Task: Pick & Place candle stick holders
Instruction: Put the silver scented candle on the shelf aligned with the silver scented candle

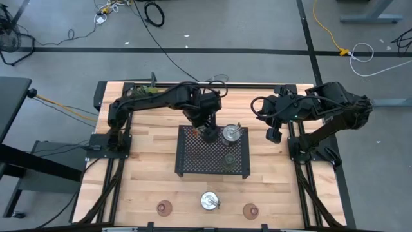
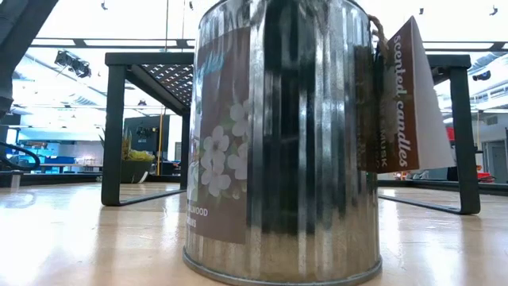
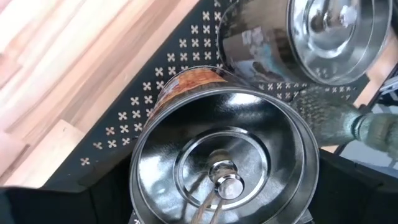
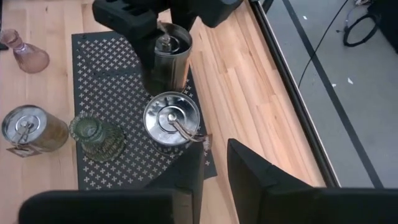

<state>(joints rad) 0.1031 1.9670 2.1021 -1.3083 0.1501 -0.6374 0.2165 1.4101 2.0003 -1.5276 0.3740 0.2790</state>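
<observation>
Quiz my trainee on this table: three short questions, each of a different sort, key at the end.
1. How many holders stand on the tray?
2. True or false: the right hand is over the tray.
3. Which holder is the left hand at?
A. the green glass
B. a silver cup on the tray
C. the silver cup on the bare wood

Key:
1. Three: two silver cups and one green glass.
2. False: it waits beside the tray, on the right.
3. B
</observation>
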